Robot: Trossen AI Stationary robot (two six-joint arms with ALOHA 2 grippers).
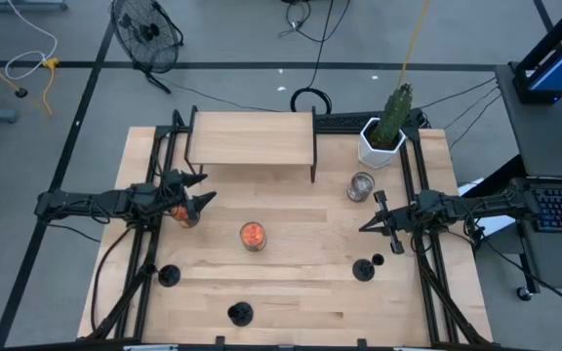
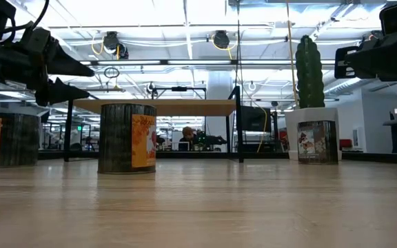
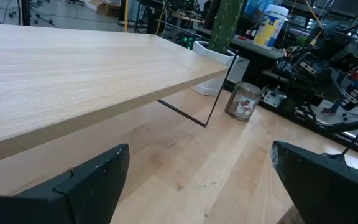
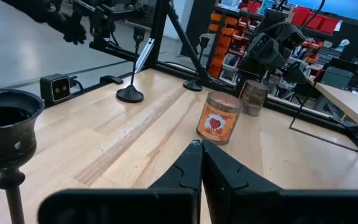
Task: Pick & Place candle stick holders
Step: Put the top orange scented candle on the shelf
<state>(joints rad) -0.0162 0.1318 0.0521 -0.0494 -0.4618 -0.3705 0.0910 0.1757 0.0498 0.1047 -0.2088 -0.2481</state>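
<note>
From above, three candle stick holders are seen on the table (image 1: 291, 292): one (image 1: 169, 276) toward the left arm's side of the orange jar (image 1: 253, 235), one (image 1: 239, 313) at the front edge, one (image 1: 364, 267) just beside the right gripper (image 1: 367, 226), whose fingers are closed on nothing. The left gripper (image 1: 206, 187) is spread wide and empty, left of that jar. At table height, the jar (image 2: 127, 138) is seen between both arms. In the left wrist view, the shelf (image 3: 73, 68) is seen above the parted fingers (image 3: 98, 180). In the right wrist view, one holder (image 4: 131, 65) stands beyond the shut fingertips (image 4: 194, 163), near the jar (image 4: 217, 118).
</note>
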